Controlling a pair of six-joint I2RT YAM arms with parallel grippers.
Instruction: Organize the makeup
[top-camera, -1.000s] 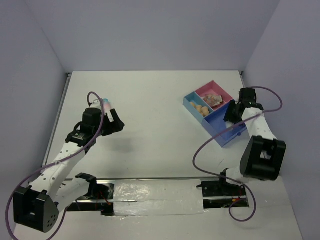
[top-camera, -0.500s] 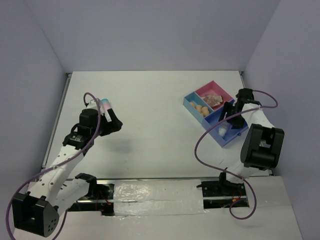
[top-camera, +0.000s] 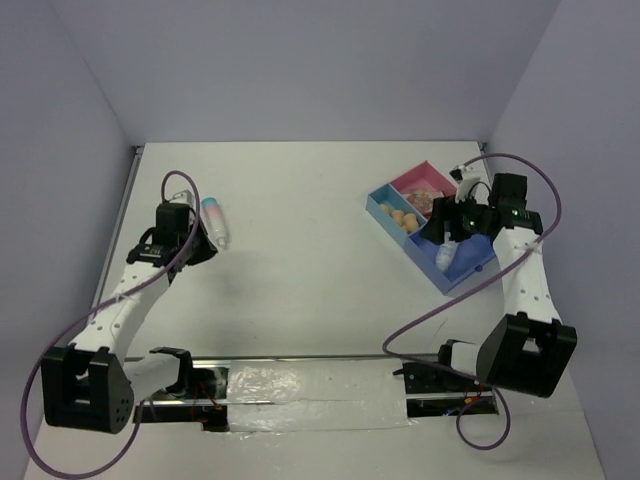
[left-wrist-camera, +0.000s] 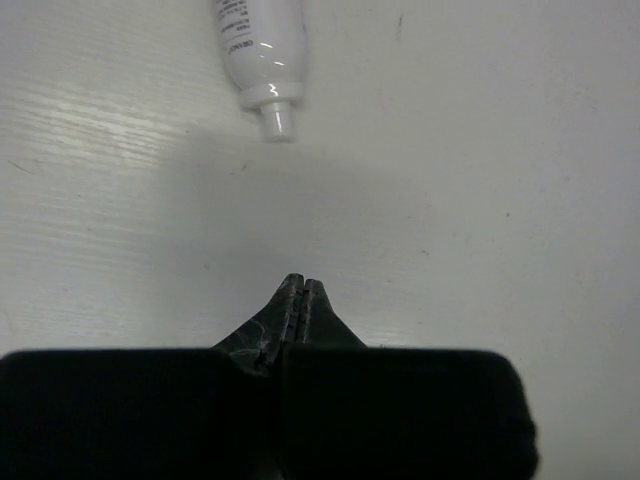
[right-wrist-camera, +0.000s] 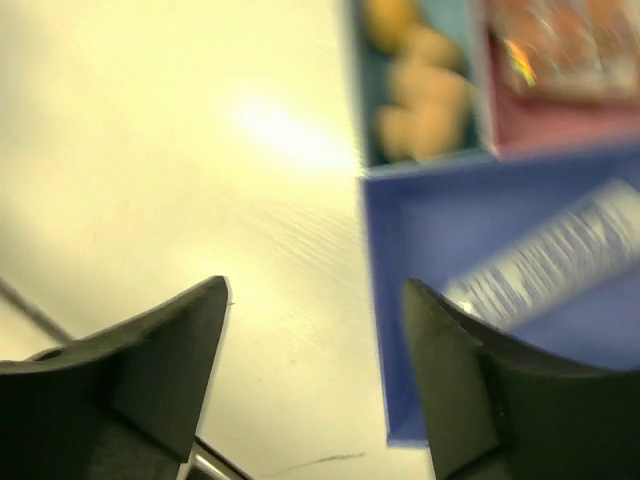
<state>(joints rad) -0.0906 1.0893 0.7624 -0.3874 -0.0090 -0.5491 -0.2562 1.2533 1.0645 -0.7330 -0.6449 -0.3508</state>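
A pink-white tube with a teal far end (top-camera: 215, 222) lies loose on the white table. My left gripper (top-camera: 203, 247) sits just beside it. In the left wrist view the tube's white end (left-wrist-camera: 264, 50) lies ahead of that gripper (left-wrist-camera: 303, 285), whose jaws are shut with nothing in them. My right gripper (top-camera: 450, 225) hangs open over the divided tray (top-camera: 470, 275). A white tube with blue print (top-camera: 447, 255) lies in the tray's blue compartment. Peach sponges (top-camera: 400, 215) fill the light-blue section and palettes (top-camera: 428, 197) the pink one. The right wrist view shows that gripper (right-wrist-camera: 316, 290) empty, beside the printed tube (right-wrist-camera: 560, 265).
Purple cables loop from both arms over the table (top-camera: 300, 250). A taped strip (top-camera: 300, 385) runs along the near edge between the arm bases. Lilac walls close in the back and both sides. The tray's blue wall (right-wrist-camera: 375, 300) stands just ahead of the right fingers.
My left gripper shut empty near the teal-ended tube, which lies on the table, and drew back to the left. The right gripper swung back over the tray, leaving the printed tube inside.
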